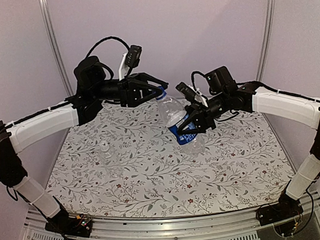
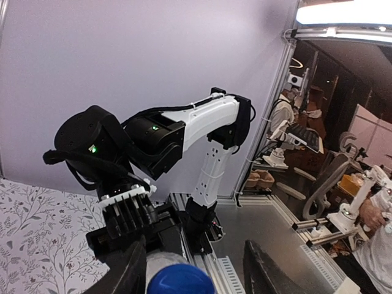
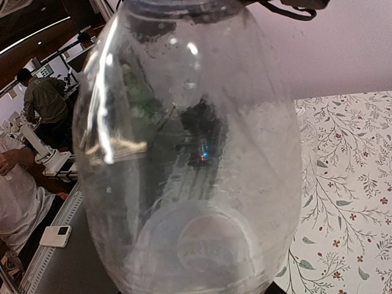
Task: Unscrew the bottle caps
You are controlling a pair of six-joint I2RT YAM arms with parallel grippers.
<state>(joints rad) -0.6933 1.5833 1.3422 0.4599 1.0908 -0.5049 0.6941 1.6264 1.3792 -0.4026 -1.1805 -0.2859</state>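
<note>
- Table (image 1: 234, 164), covered in a floral cloth, carries both arms at its near edge.
- Left arm (image 1: 39, 125) reaches inward at height. The left gripper (image 1: 157, 90) straddles the neck end of the taller bottle (image 1: 173, 111), jaws parted, with a gap visible on one side.
- Right arm (image 1: 288, 105) reaches inward. The right gripper (image 1: 189, 122) is clamped on that bottle at its blue label band (image 1: 182, 134), holding it tilted above the cloth.
- Droplets cling inside the taller bottle; other contents cannot be told.
- Shorter bottle (image 1: 110, 159) stands upright on the cloth, well apart; contents indiscernible.
- Blue cap (image 2: 180, 280) sits on, between the left fingers (image 2: 131, 269).
- Pale cap (image 1: 103, 145) sits on the shorter bottle.
</note>
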